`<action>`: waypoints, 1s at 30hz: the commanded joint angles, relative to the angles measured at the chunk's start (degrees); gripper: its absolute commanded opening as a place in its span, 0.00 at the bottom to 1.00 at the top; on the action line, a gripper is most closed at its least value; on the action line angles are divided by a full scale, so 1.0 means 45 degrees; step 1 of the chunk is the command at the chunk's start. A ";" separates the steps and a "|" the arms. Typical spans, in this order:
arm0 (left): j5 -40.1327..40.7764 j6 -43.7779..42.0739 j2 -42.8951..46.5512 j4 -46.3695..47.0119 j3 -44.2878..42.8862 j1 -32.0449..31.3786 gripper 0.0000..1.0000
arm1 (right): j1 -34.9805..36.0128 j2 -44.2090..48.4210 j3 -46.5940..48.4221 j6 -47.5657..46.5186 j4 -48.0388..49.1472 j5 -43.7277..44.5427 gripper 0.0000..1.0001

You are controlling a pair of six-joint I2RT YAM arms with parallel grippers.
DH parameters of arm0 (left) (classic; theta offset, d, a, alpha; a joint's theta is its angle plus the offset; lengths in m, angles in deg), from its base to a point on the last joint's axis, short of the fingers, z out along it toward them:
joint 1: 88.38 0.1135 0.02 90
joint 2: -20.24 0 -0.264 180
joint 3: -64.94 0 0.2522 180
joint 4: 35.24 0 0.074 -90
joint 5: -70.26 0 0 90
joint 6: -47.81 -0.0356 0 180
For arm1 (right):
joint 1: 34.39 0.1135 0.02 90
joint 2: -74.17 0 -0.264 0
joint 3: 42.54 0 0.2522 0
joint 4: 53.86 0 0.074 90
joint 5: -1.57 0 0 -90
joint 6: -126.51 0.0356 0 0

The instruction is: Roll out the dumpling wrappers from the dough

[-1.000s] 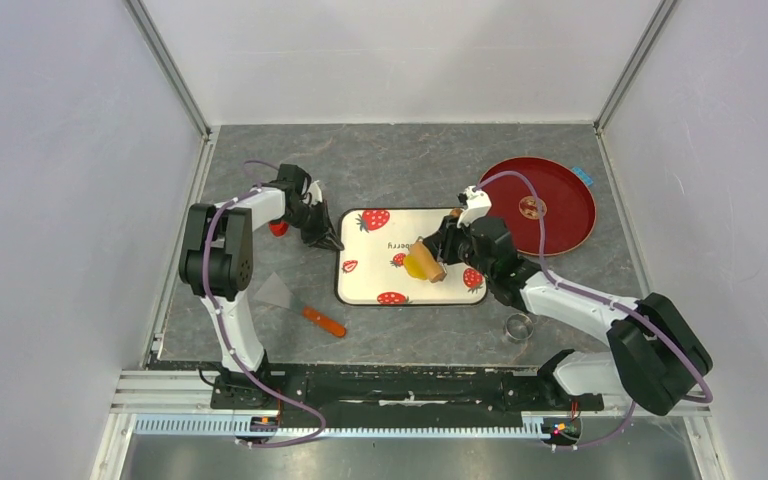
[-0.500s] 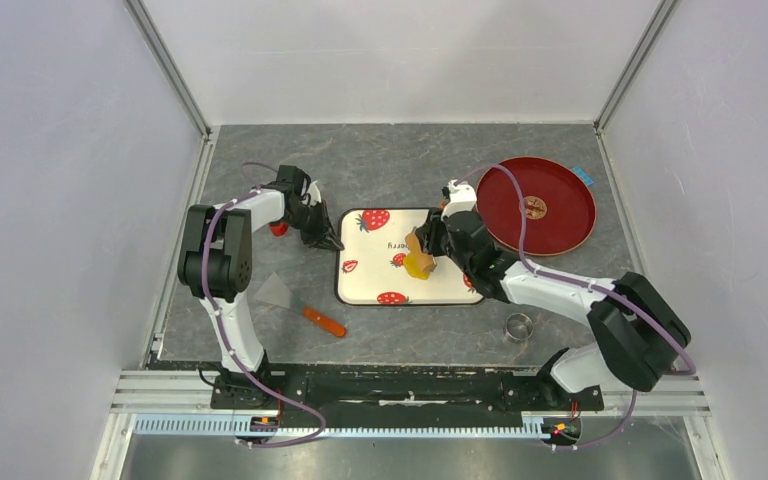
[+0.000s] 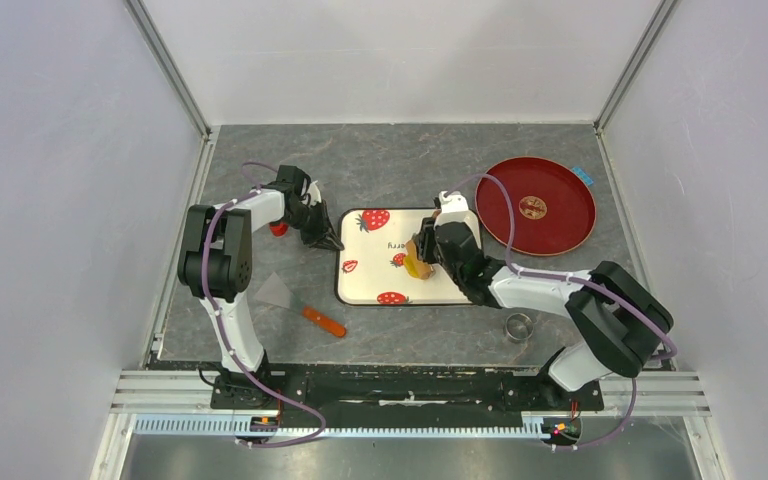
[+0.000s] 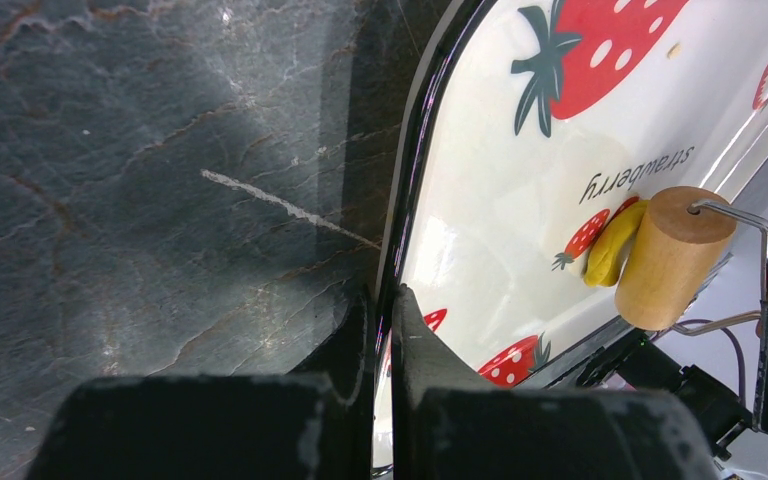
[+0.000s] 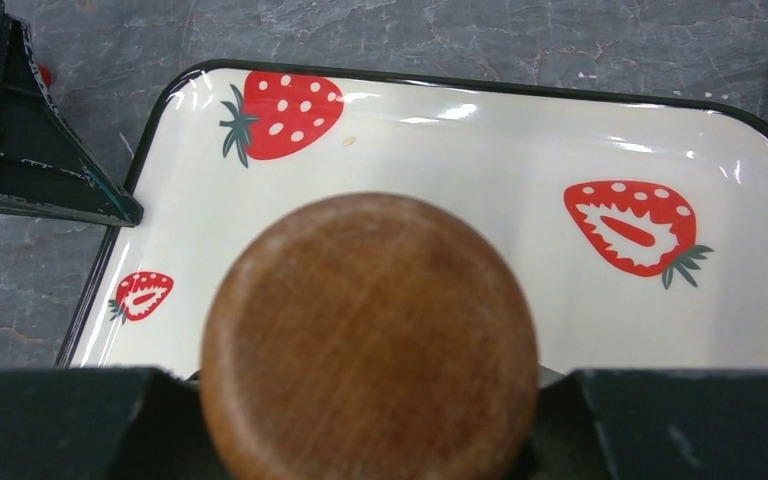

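Right arm has swung toward 9 o'clock over the past second, bringing the roller (image 4: 672,255) against the dough (image 4: 612,245) near the middle of the tray (image 4: 407,200). Right gripper (image 3: 438,245) is clenched on the roller's handle. Left gripper (image 4: 385,310) pinches the tray's 9 o'clock rim. Rolling well likely calls for light, even pressure and short passes with the tray pinned. The roller covers most of the dough, so its outline and thickness cannot be judged, and the right wrist view shows none of it.
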 commanded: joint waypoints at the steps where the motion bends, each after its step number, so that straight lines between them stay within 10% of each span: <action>1: 0.1413 0.0307 -0.0052 -0.0102 0.0243 0.0022 0.02 | 0.0218 -0.0159 -0.0614 -0.0376 0.1296 0.0816 0.00; 30: 0.1368 0.0280 -0.0188 -0.0023 0.0282 -0.0261 0.02 | 0.0805 -0.1501 -0.3620 0.0922 0.1306 0.1812 0.00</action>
